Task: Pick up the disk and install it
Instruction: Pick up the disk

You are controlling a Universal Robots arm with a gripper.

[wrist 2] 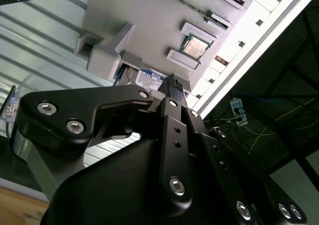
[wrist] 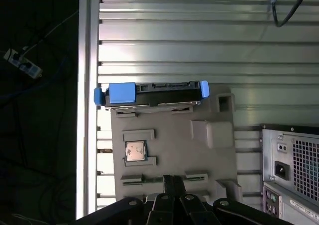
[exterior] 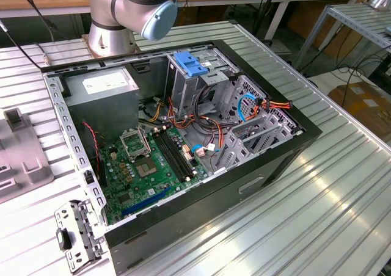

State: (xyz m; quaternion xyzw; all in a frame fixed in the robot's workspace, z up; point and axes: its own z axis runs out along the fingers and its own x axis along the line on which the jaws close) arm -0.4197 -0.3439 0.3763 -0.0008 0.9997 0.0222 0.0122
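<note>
In the exterior view, cables (exterior: 243,108) crowd the open computer case (exterior: 305,138); they could catch anything lowered in. In the second wrist view the gripper (wrist 2: 173,80) has its fingers pressed together, empty. In the first wrist view the disk (wrist: 152,94) stands on edge in the grey holder (wrist: 169,135); closed fingers may knock it.

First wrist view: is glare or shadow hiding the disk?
In the first wrist view the disk is evenly lit, with no shadow across it, at the grey tray's edge, with mild glare on the table slats beyond; in the second wrist view the table edge is blown out white and the dark pincer covers part of the disk.
</note>
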